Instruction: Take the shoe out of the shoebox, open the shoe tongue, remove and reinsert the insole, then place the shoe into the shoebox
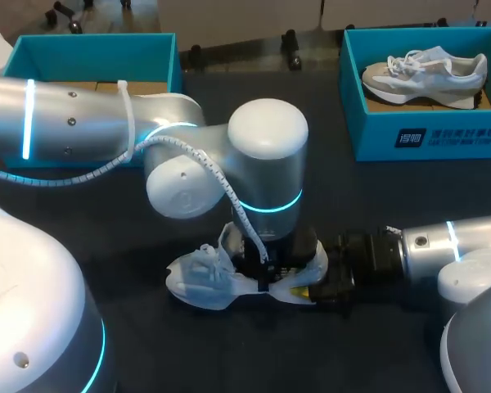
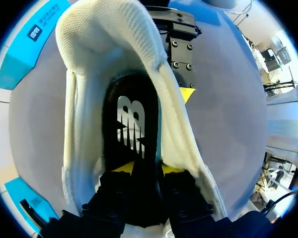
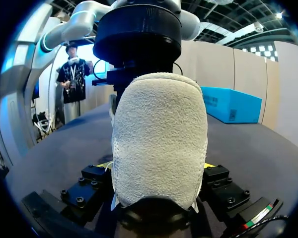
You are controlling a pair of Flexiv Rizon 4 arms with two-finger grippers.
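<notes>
Two steps look done: your white mesh shoe (image 1: 204, 278) sits unboxed under the left gripper (image 2: 146, 168), which is over its flat black insole (image 2: 131, 124), while the right gripper (image 3: 159, 166) is clamped round the heel; removing the insole, reinserting and boxing remain.

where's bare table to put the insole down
Bare table lies between the left shoebox and the right shoebox, and along the near edge in front of the shoe. The middle is crowded: the left hand is inside the shoe, over the insole, and the right hand grips the shoe's heel.

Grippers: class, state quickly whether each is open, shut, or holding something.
Left gripper: part open, over the insole.
Right gripper: shut on the shoe, at its heel.
</notes>
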